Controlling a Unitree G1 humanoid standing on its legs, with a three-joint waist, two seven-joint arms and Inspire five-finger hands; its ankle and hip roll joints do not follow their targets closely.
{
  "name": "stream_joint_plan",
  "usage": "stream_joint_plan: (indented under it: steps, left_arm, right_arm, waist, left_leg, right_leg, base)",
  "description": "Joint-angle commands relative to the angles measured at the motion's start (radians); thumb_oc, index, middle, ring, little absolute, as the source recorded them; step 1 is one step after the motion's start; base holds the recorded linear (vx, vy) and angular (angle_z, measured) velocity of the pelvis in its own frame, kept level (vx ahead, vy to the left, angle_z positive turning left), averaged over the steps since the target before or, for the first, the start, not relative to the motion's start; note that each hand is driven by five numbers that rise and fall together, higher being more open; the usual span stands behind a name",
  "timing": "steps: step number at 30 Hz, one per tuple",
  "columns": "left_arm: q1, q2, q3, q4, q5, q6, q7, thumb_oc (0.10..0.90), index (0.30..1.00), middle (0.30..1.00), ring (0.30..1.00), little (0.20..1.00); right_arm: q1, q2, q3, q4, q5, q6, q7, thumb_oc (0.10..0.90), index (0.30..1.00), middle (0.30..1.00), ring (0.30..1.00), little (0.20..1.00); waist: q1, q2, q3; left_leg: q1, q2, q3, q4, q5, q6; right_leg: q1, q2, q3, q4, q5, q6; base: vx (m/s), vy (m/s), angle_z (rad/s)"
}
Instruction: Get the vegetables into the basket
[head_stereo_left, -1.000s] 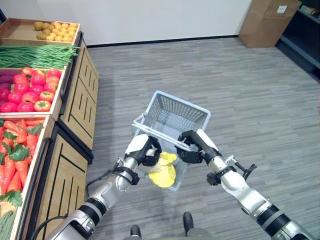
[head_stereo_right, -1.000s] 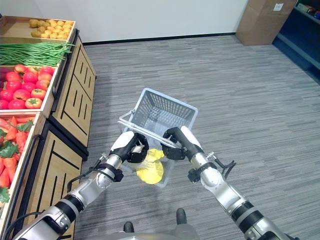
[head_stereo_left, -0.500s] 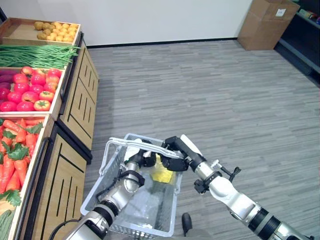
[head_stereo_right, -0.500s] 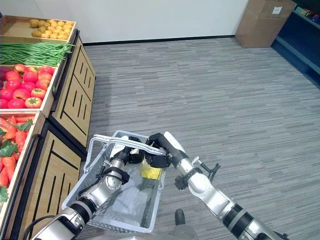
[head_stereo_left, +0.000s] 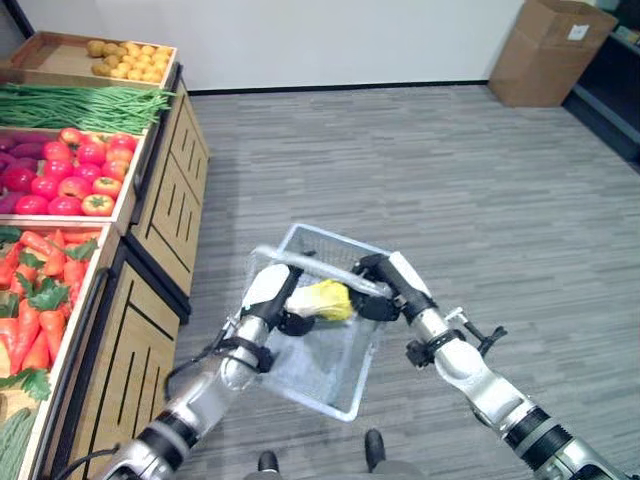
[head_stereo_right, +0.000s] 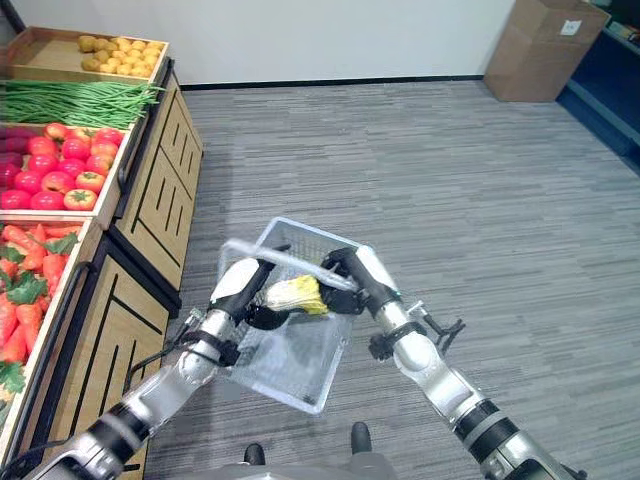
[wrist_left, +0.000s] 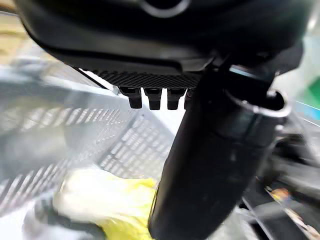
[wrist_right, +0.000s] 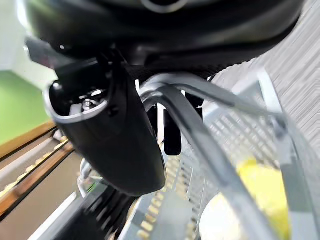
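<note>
Now the grey basket (head_stereo_left: 318, 365) is held up by its handle (head_stereo_left: 322, 268), grasped by the right hand (head_stereo_left: 385, 290); a yellow-green cabbage (head_stereo_left: 322, 299) is being let go over it by the left hand (head_stereo_left: 268, 293).

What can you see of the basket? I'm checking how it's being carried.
The basket is a pale grey mesh crate, plastic by the look of it, with a handle bar across its top. It hangs tilted above the grey floor beside the produce stand. The right robot hand curls round the handle. The left robot hand is letting go of a yellow-green leafy vegetable at its mouth.
</note>
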Motion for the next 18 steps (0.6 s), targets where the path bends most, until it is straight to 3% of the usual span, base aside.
stream_joint_plan:
  steps: [1, 4, 10, 12, 13, 15, 18]
  left_arm:
    - [-0.043, 0.044, 0.002, -0.039, -0.261, -0.144, -0.12, 0.9, 1.0, 1.0, 1.0, 1.0]
    - [0.026, 0.113, 0.011, -0.082, -0.455, -0.163, -0.208, 0.9, 1.0, 1.0, 1.0, 1.0]
    - [0.159, 0.14, 0.077, -0.005, -0.594, -0.145, -0.248, 0.9, 1.0, 1.0, 1.0, 1.0]
    - [0.214, 0.122, 0.131, 0.07, -0.554, -0.143, -0.22, 0.9, 1.0, 1.0, 1.0, 1.0]
    - [0.25, 0.048, 0.189, 0.244, -0.491, -0.127, -0.176, 0.9, 1.0, 1.0, 1.0, 1.0]
    - [0.248, 0.022, 0.205, 0.304, -0.453, -0.119, -0.156, 0.9, 1.0, 1.0, 1.0, 1.0]
    - [0.235, -0.059, 0.248, 0.486, -0.286, -0.09, -0.086, 0.9, 1.0, 1.0, 1.0, 1.0]
  right_arm:
    - [-0.084, 0.04, -0.108, -0.041, -0.022, -0.102, -0.089, 0.4, 0.3, 0.3, 0.3, 0.3]
    - [-0.079, 0.031, -0.131, 0.045, -0.03, -0.093, -0.095, 0.4, 0.3, 0.3, 0.3, 0.3]
    - [-0.048, 0.001, -0.157, 0.185, -0.07, -0.076, -0.095, 0.4, 0.3, 0.3, 0.3, 0.3]
    - [-0.025, 0.005, -0.184, 0.266, -0.06, -0.076, -0.103, 0.4, 0.3, 0.3, 0.3, 0.3]
    - [0.011, 0.013, -0.216, 0.346, -0.058, -0.075, -0.11, 0.4, 0.3, 0.3, 0.3, 0.3]
    - [0.024, 0.017, -0.227, 0.365, -0.062, -0.071, -0.112, 0.4, 0.3, 0.3, 0.3, 0.3]
    - [0.057, 0.033, -0.265, 0.44, -0.058, -0.071, -0.118, 0.4, 0.3, 0.3, 0.3, 0.3]
  waist:
    - [0.011, -0.001, -0.071]
    - [0.016, 0.0, -0.074]
    - [0.031, -0.001, -0.071]
    - [0.037, -0.002, -0.066]
    - [0.041, -0.004, -0.064]
    - [0.041, -0.004, -0.062]
    - [0.041, -0.006, -0.06]
  left_leg:
    - [-0.037, -0.015, -0.052, 0.002, -0.025, -0.005]
    - [-0.037, -0.018, -0.057, 0.002, -0.025, -0.006]
    - [-0.039, -0.024, -0.068, 0.002, -0.021, -0.005]
    - [-0.044, -0.025, -0.075, 0.002, -0.018, -0.004]
    - [-0.048, -0.027, -0.084, 0.002, -0.013, -0.003]
    - [-0.049, -0.027, -0.086, 0.002, -0.012, -0.003]
    - [-0.054, -0.026, -0.091, 0.002, -0.009, -0.004]
  right_leg:
    - [0.027, -0.037, -0.098, 0.0, -0.023, 0.028]
    - [0.03, -0.038, -0.098, 0.0, -0.024, 0.028]
    - [0.032, -0.037, -0.104, 0.0, -0.022, 0.029]
    - [0.033, -0.038, -0.109, 0.0, -0.022, 0.029]
    - [0.033, -0.038, -0.115, 0.0, -0.022, 0.027]
    - [0.033, -0.038, -0.118, 0.0, -0.023, 0.027]
    - [0.034, -0.038, -0.123, 0.0, -0.024, 0.025]
  base:
    - [0.01, 0.009, 0.08]
    - [0.01, 0.0, 0.09]
    - [0.0, 0.001, 0.03]
    - [-0.01, -0.005, 0.03]
    - [-0.02, -0.009, 0.07]
    - [-0.02, -0.006, 0.13]
    - [-0.01, -0.011, 0.11]
